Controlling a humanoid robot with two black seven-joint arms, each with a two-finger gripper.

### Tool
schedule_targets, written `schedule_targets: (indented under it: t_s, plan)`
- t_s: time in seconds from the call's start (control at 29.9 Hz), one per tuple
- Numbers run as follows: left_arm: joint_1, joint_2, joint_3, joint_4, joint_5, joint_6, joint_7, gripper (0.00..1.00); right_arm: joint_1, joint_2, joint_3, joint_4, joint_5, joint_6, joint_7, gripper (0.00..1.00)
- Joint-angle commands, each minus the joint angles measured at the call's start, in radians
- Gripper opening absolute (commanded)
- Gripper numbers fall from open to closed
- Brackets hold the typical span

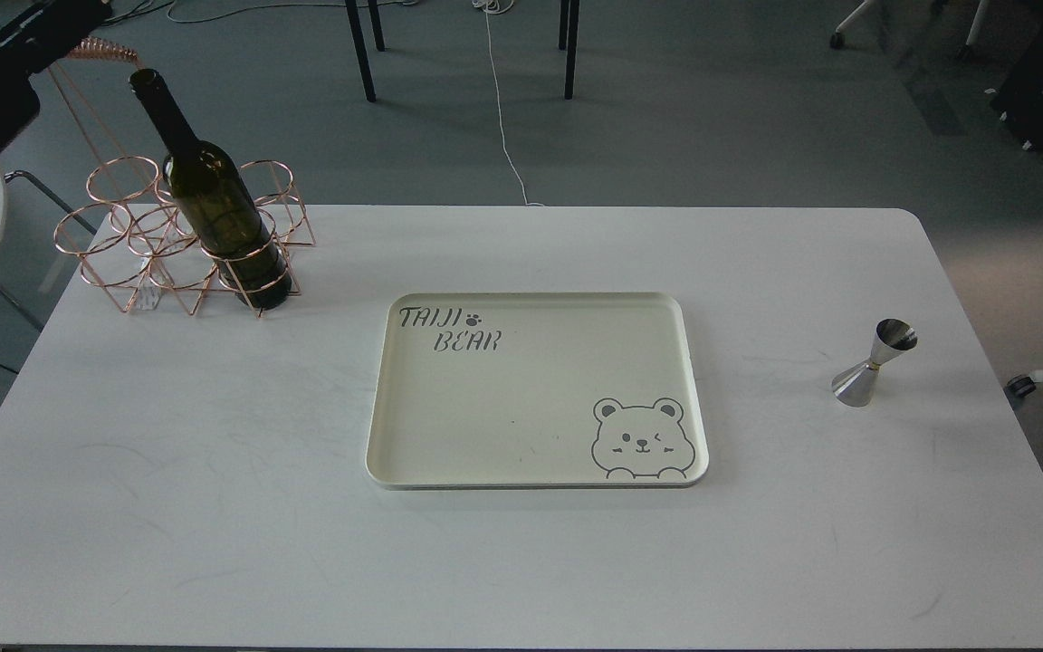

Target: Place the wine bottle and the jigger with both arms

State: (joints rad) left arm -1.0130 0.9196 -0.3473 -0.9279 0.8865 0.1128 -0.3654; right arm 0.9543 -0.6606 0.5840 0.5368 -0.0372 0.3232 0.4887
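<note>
The wine bottle [214,195] stands in a copper wire rack [182,240] at the table's [214,507] far left corner, the jigger [875,362] near its right edge, while the left gripper partly shows and the right one doesn't, perhaps just off-frame.

A: How many bottles?
B: One wine bottle [214,195], standing in one copper wire rack [137,249].
A: And measures?
B: One jigger [875,362].
A: Trays?
B: One cream tray [535,394], printed with one bear face and one small paw mark.
A: Worktops?
B: One white worktop [214,507] carries them all.
A: Rings on the rack?
B: Several; some overlap, so I cannot give an exact count.
</note>
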Motion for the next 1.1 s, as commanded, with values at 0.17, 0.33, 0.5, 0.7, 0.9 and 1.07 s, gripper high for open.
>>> schedule_targets:
  t_s: [0.17, 0.33, 0.5, 0.7, 0.9, 1.07]
  plan:
    - [0.01, 0.007, 0.001, 0.03, -0.435, -0.085, 0.0, 0.98, -0.017, 0.004, 0.007, -0.072, 0.007, 0.008, 0.0, 0.99]
    - [0.024, -0.008, 0.002, 0.083, -0.737, -0.182, 0.0, 0.98, -0.032, 0.027, 0.013, -0.117, 0.016, 0.01, 0.0, 0.98]
    - [0.066, -0.037, 0.001, 0.168, -0.975, -0.317, 0.002, 0.98, -0.046, 0.029, 0.013, -0.13, 0.155, 0.013, 0.0, 0.99]
    - [0.146, -0.105, -0.01, 0.305, -1.231, -0.468, 0.006, 0.98, -0.083, 0.029, 0.013, -0.13, 0.241, 0.066, -0.087, 0.99]
    - [0.227, -0.168, -0.122, 0.357, -1.31, -0.593, 0.011, 0.98, -0.126, 0.05, 0.016, -0.136, 0.315, 0.122, -0.096, 0.99]
    - [0.272, -0.22, -0.229, 0.357, -1.31, -0.601, 0.014, 0.98, -0.158, 0.075, 0.02, -0.14, 0.401, 0.149, -0.114, 0.99]
